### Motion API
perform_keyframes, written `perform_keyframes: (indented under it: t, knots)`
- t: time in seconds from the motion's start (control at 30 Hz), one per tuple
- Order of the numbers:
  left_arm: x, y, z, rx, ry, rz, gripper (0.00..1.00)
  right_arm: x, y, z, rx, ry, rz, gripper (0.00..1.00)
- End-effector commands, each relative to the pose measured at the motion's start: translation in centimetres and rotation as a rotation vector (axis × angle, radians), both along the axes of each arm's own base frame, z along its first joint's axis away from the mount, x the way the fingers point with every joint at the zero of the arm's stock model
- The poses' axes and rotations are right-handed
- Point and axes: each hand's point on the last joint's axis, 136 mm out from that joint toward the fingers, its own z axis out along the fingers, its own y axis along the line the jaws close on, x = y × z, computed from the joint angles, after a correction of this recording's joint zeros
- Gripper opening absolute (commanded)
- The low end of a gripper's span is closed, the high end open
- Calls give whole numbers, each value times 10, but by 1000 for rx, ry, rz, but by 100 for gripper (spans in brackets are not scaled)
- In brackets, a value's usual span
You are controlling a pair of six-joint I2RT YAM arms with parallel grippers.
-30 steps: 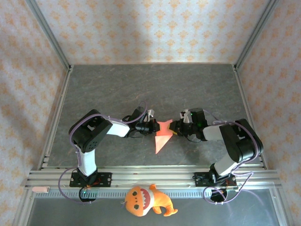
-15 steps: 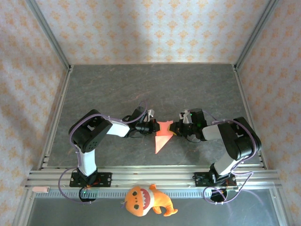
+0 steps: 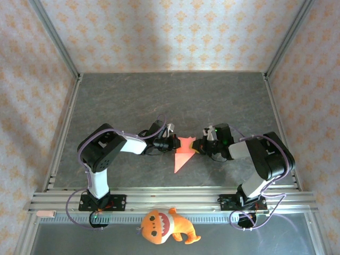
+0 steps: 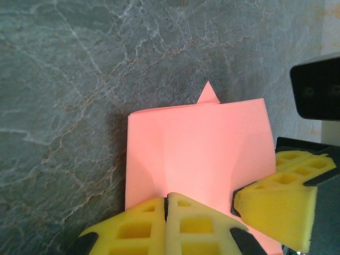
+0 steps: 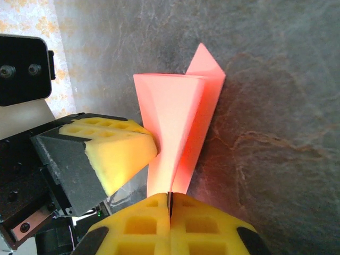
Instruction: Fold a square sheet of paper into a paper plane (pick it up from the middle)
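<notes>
The red-pink sheet of paper [image 3: 183,154] is folded into a narrow pointed shape with its tip toward the near edge, and it is held between the two arms. My left gripper [image 3: 175,143] is shut on its left edge. In the left wrist view the paper [image 4: 196,149] runs into my shut left gripper [image 4: 167,197], with a right finger [image 4: 276,196] beside it. My right gripper [image 3: 196,145] is shut on the opposite edge. The right wrist view shows the creased paper [image 5: 178,117] pinched in my right gripper [image 5: 170,197], a left finger [image 5: 114,151] touching its side.
An orange plush toy [image 3: 167,226] lies on the near rail below the arms. The grey stone table [image 3: 159,101] stretches out behind the grippers. Metal frame posts [image 3: 53,37] rise at the back corners, with patterned walls around.
My right gripper has closed onto the paper's edge. The left gripper has stayed shut on the paper, and the paper has hardly moved.
</notes>
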Motion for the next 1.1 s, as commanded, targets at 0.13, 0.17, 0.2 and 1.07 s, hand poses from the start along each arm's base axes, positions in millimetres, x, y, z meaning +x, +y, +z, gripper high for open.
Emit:
perform_keyframes:
  t: [0.13, 0.17, 0.2, 1.07]
  knots:
    - [7, 7, 14, 83, -66, 17, 11, 5, -2, 9, 22, -19, -77, 0]
    - [9, 9, 19, 88, -81, 23, 14, 5, -1, 11, 23, -22, -82, 0]
    - [10, 11, 25, 95, -99, 33, 18, 7, -1, 12, 18, -27, -95, 0]
    - [-65, -10, 39, 796, -718, -235, 49, 23, 1, 30, 43, -24, -263, 0]
